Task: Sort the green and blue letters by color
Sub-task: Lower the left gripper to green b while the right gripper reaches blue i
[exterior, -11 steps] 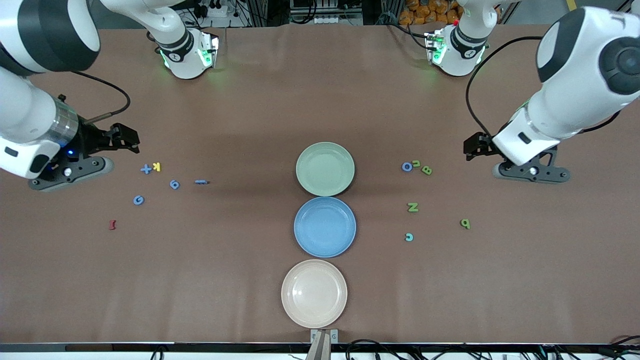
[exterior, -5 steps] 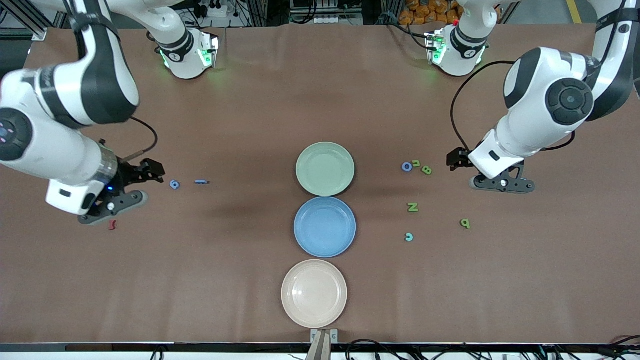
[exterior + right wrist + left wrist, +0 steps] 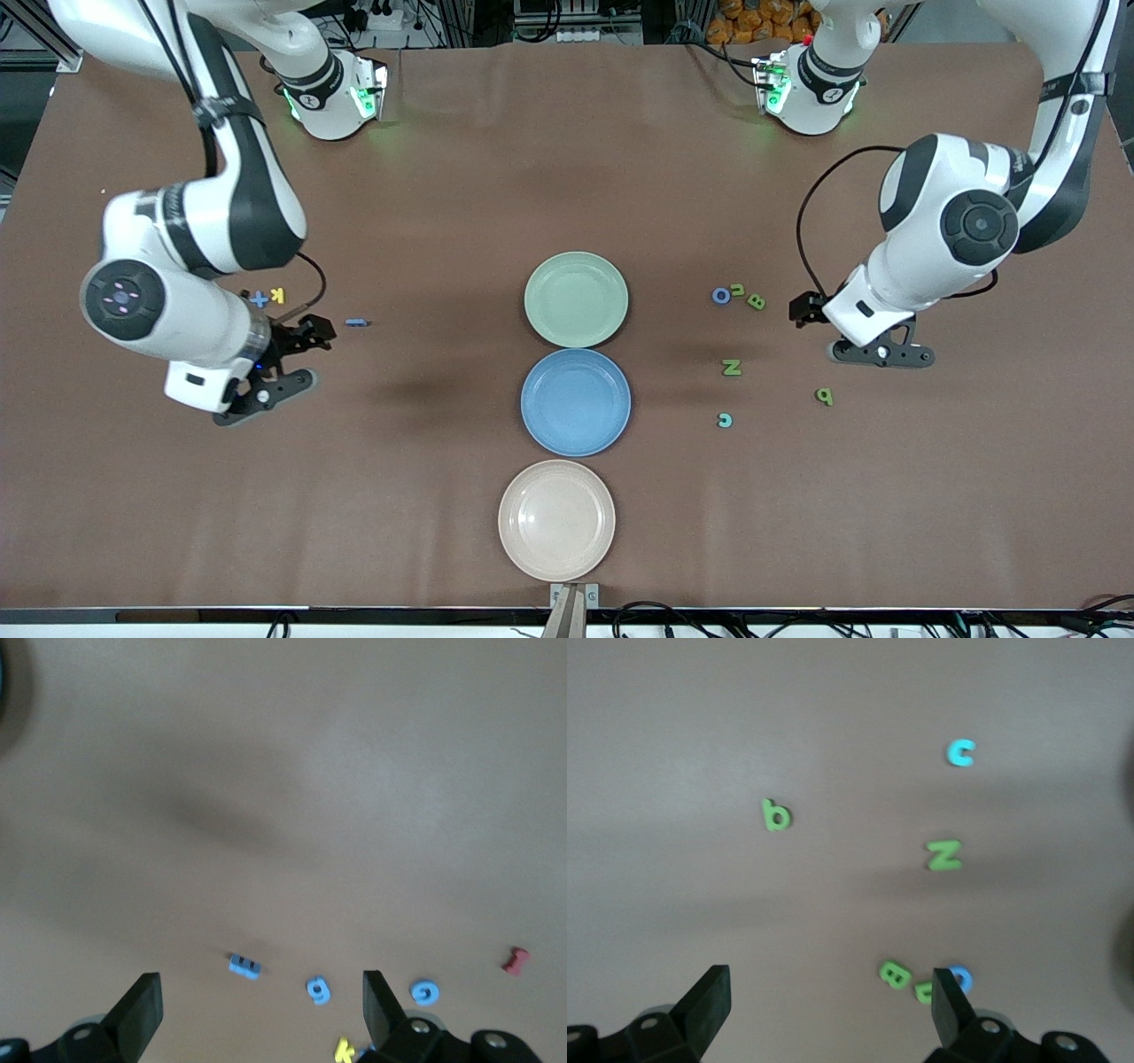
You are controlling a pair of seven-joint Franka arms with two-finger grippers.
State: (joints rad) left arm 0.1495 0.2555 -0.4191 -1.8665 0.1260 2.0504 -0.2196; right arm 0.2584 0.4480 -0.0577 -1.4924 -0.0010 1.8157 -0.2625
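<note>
blue and green letters [image 3: 732, 367] lie loose on the desk [image 3: 443, 496], one cluster toward each arm's end, none yet on the green plate [image 3: 576, 299] or blue plate [image 3: 576, 401] set between for sorting. left gripper [image 3: 828, 1014] hovers over the green b [image 3: 776, 815] and z [image 3: 944, 855], jaws wide and empty; right gripper [image 3: 257, 1014] likewise over the blue pieces [image 3: 319, 990].

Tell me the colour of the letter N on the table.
Olive green. The N shows best in the left wrist view, lying among other small letters.

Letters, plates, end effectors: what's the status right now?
Left end effector open, empty, over green letters. Right end effector open, empty, over blue letters. Green plate and blue plate bare. Yellow K sits among the blues.
</note>
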